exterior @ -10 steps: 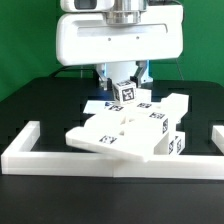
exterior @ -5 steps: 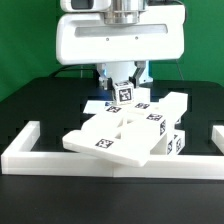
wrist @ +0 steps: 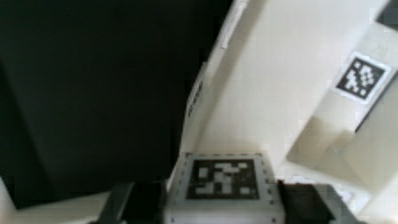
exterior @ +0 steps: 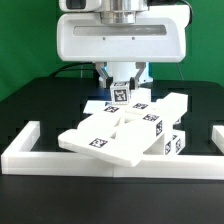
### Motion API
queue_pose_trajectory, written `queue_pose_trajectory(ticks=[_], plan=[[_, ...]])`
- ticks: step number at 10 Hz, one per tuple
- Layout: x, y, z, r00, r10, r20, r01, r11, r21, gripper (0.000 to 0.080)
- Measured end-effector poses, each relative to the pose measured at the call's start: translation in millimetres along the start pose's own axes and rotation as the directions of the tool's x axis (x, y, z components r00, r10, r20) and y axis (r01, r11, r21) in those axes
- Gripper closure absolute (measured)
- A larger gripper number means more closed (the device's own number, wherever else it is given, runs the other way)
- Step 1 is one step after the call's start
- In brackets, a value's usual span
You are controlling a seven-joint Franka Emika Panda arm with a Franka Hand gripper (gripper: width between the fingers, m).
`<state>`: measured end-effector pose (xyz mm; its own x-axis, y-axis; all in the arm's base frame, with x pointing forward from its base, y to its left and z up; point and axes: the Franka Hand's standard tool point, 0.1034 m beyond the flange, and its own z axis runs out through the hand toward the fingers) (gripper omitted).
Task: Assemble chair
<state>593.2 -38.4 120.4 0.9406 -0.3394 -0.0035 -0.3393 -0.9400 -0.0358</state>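
My gripper (exterior: 121,90) hangs from the white wrist housing and is shut on a small white tagged chair part (exterior: 122,96). In the wrist view that part (wrist: 222,180) sits between the two dark fingers (wrist: 128,202) of the gripper (wrist: 219,205). Just below it lies the chair's large flat slab (exterior: 108,138), tilted, with tags on its top. The same slab (wrist: 285,100) shows in the wrist view with another tag (wrist: 365,78) on it. I cannot tell whether the held part touches the slab.
More white tagged chair parts (exterior: 172,108) lie behind and at the exterior view's right of the slab, with tagged blocks (exterior: 176,143) beneath. A low white border rail (exterior: 22,146) runs round the front and both sides. The table is black (wrist: 89,90).
The slab's near-left corner has swung toward the exterior view's left and closer to the front rail. The gripper and its held part have turned in place.
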Motion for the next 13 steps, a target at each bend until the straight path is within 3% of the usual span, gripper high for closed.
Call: queue_pose_trajectory(ticks=[2, 5, 9, 13], plan=[[-1.8, -6.3, 0.3, 0.987, 0.162, 0.000, -0.162, 0.987, 0.000, 0.0509], [-2.6, -10.1, 0.2, 0.901, 0.433, 0.001, -0.433, 0.901, 0.001, 0.0509], [-2.2, -14.3, 0.7, 0.634, 0.773, 0.007, -0.773, 0.634, 0.006, 0.0509], [-2.9, -18.3, 2.0, 0.321, 0.946, 0.029, -0.947, 0.321, 0.009, 0.0509]])
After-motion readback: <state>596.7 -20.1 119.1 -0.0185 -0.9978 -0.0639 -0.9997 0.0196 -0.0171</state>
